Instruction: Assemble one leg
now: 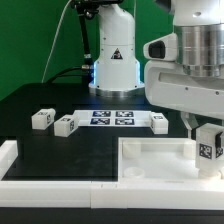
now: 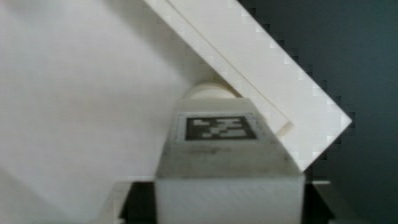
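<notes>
Black flat surface [image 1: 40, 95] against a green backdrop, with the white robot arm base [image 1: 113, 62] at the far middle. A raised white rail [image 1: 60, 186] runs along the near edge and up the exterior view's left.

A large white square tray-like plastic part [image 1: 150, 160] lies near, toward the exterior view's right. The thin flat white marker board [image 1: 112, 117] with black tags lies mid-surface, beyond the tray.

Three loose white blocks with tags rest on the surface. Two [image 1: 42, 120] [image 1: 65, 125] are close together at the exterior view's left of the marker board, and one [image 1: 158, 121] is just at its right.

The tool [image 1: 207, 140] is at the exterior view's right, over the tray's near right corner. It is clamped on the leg [image 1: 208, 146], a small white rectangular plastic block with a black-and-white tag.

In the wrist view the leg [image 2: 222, 150] sits upright between the fingers [image 2: 135, 203], tag facing the camera. Its rounded end is at the tray's raised rim [image 2: 267, 75]; cannot tell if it is touching.
</notes>
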### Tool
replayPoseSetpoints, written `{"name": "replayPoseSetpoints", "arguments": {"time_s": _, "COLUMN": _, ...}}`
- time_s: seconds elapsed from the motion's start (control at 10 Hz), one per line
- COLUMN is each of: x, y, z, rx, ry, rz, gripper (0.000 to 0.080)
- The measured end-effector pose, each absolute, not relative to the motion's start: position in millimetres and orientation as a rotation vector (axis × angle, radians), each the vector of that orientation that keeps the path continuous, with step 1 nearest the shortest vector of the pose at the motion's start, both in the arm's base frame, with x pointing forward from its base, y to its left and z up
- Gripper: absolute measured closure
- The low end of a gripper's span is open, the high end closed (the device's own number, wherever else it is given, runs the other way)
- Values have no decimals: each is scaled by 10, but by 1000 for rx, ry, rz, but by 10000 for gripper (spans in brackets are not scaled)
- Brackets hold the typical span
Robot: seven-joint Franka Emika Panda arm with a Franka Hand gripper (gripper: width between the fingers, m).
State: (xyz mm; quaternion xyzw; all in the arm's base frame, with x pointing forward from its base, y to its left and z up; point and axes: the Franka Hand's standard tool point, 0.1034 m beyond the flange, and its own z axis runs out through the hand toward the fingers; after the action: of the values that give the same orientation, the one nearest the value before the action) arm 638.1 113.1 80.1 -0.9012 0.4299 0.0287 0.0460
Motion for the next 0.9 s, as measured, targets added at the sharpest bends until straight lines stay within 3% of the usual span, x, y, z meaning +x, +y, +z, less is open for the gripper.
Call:
{"name": "replayPoseSetpoints", "arguments": {"time_s": 0.6, "x": 6377, "y": 1126, "z": 795, "rx": -2161, "ry": 2178, "rz": 135, "gripper": 509}}
{"name": "replayPoseSetpoints", "arguments": {"time_s": 0.9, "x": 6377, "y": 1132, "z": 795, "rx": -2117, "ry": 2216, "rz": 143, "gripper": 509}}
